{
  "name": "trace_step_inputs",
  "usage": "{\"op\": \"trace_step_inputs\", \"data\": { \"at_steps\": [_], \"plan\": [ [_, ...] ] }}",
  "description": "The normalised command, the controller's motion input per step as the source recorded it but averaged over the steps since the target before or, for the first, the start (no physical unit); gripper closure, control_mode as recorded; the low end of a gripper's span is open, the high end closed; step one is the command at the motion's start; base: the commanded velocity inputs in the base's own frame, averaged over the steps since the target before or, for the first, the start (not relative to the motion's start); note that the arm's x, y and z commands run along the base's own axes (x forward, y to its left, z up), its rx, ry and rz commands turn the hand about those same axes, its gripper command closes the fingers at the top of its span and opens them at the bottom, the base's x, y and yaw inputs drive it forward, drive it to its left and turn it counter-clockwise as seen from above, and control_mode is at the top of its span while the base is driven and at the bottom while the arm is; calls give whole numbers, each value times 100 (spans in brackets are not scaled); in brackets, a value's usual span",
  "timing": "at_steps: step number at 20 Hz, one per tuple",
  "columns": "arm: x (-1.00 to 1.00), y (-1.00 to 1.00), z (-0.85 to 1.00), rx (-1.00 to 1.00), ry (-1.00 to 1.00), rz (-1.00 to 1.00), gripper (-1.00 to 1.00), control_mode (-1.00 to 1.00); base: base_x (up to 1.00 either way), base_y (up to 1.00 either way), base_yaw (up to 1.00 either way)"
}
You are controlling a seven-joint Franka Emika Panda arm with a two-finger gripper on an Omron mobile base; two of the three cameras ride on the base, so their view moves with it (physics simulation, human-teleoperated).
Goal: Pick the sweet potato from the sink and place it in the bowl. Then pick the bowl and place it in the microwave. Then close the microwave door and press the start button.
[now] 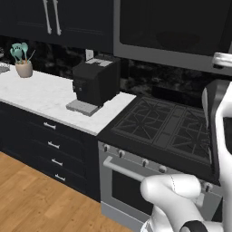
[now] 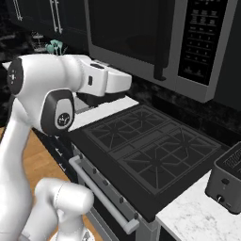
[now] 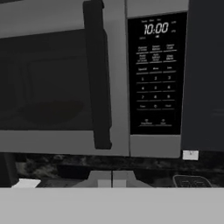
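Note:
The microwave (image 3: 118, 146) hangs above the stove, and its microwave door (image 3: 48, 83) is closed, with a dark vertical handle (image 3: 97, 74). Through the dark glass the bowl (image 3: 50, 111) shows faintly as a wide shallow shape. The sweet potato is hidden and the sink is out of view. To the right of the door is the dark control panel (image 3: 155, 74), its clock lit. My gripper (image 3: 112, 180) is shut on nothing. It is held in front of the microwave, below the door handle and the panel, and touches neither. In the right base view, the microwave (image 2: 141, 61) is beyond my white arm (image 2: 106, 80).
A black gas stove (image 1: 167, 127) lies under the microwave. A black coffee machine (image 1: 93, 81) and a utensil pot (image 1: 22, 63) stand on the white counter (image 1: 41, 95) to its left. On the counter to its right is a dark toaster (image 2: 230, 179).

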Motion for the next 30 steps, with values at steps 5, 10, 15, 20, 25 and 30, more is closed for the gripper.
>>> {"op": "trace_step_inputs", "data": {
  "at_steps": [5, 10, 15, 20, 25, 30],
  "plan": [
    [22, -43, 0, 0, -1, 0, 100, -100, 0, 0, 0],
    [24, -47, 1, 2, -1, 0, 100, -100, 0, 0, 0],
    [36, -40, 0, 0, -1, 0, 100, -100, 0, 0, 0],
    [41, -40, 0, 0, -3, 0, 100, -100, 0, 0, 0],
    [41, -32, -1, 0, -5, 0, 100, -100, 0, 0, 0],
    [4, -31, -1, 0, -6, 0, 100, -100, 0, 0, 0]
  ]
}}
